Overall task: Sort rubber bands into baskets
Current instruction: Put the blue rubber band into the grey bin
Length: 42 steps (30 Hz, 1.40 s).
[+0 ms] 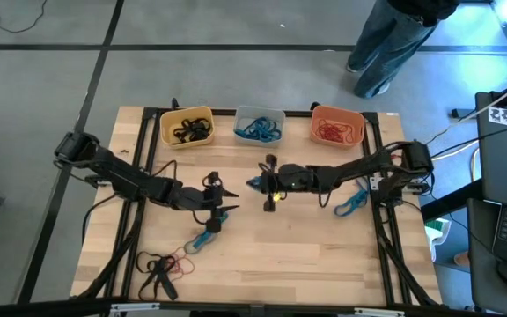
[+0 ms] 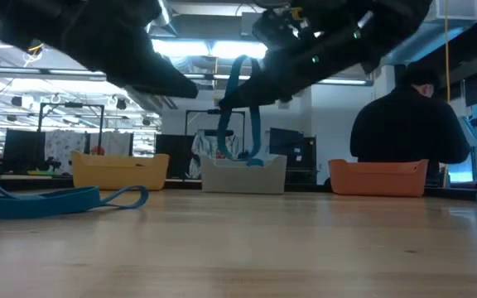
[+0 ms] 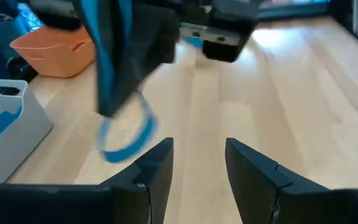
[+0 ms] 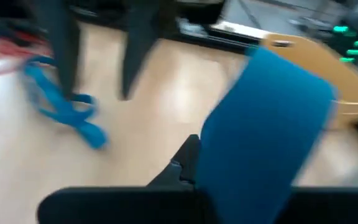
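My right gripper (image 1: 255, 183) is over the table's middle, shut on a blue rubber band (image 2: 240, 108) that hangs below it. My left gripper (image 1: 225, 201) stands open just left of it, with nothing between its fingers (image 3: 199, 155). Another blue band (image 1: 202, 236) lies flat on the table near my left gripper, and one more (image 1: 352, 204) lies by my right arm. At the far edge stand three baskets: yellow (image 1: 187, 126) with black bands, pale grey (image 1: 259, 126) with blue bands, orange (image 1: 337, 126) with red bands. My right gripper pinches the blue band by its upper part (image 2: 228, 98) between its two fingers, which slant down from the table's right side. The band hangs slack below the fingers as a long loop, and its lower end (image 3: 126, 144) looks clear of the table.
Black and red bands (image 1: 161, 264) lie in a loose heap near the front left corner. A person (image 2: 408, 124) stands beyond the table's far right. Bare wood lies between the grippers and the baskets.
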### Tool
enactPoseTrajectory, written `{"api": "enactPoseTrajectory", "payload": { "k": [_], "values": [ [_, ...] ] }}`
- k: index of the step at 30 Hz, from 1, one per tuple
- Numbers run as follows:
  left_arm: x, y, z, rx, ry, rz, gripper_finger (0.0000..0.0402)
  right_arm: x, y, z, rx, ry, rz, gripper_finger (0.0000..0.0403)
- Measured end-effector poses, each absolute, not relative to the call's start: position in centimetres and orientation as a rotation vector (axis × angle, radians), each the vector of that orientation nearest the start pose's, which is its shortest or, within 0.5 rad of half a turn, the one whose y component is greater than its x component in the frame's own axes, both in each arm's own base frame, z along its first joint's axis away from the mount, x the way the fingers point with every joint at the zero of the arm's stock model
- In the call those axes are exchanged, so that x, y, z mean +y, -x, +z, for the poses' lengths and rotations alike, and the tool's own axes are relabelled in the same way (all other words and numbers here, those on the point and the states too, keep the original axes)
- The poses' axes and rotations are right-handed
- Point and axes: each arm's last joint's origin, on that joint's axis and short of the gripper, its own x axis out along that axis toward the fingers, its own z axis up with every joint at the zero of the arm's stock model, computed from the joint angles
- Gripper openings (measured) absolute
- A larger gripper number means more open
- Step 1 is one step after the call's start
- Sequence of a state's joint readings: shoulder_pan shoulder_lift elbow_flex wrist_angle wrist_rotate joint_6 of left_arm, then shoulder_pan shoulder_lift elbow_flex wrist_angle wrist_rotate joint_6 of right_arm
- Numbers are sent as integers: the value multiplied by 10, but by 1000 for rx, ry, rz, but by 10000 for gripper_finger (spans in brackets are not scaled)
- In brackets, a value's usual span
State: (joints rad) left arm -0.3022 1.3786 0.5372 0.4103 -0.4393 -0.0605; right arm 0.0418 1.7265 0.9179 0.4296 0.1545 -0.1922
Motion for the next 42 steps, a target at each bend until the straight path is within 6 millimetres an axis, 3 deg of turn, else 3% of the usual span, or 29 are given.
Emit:
{"api": "enactPoseTrajectory", "payload": {
  "k": [7, 13, 21, 26, 33, 37, 42],
  "values": [
    [-61, -245, 173, 268, -43, 195, 143, -26, -368, 226, 488, 324, -222, 14],
    [-60, -243, 170, 278, -62, 219, 143, -71, -370, 247, 520, 352, -321, 14],
    [-60, -243, 170, 281, -66, 219, 143, -139, -353, 254, 543, 318, -495, 14],
    [-60, -243, 170, 284, -71, 219, 143, -169, -340, 254, 520, 211, -549, 15],
    [-56, -244, 170, 285, -71, 235, 143, -187, -339, 236, 529, 52, -591, 35],
    [-55, -244, 170, 285, -71, 239, 143, -187, -341, 224, 582, 38, -582, 97],
    [-54, -244, 170, 286, -75, 240, 143, -180, -338, 224, 650, 63, -578, 180]
  ]
}}
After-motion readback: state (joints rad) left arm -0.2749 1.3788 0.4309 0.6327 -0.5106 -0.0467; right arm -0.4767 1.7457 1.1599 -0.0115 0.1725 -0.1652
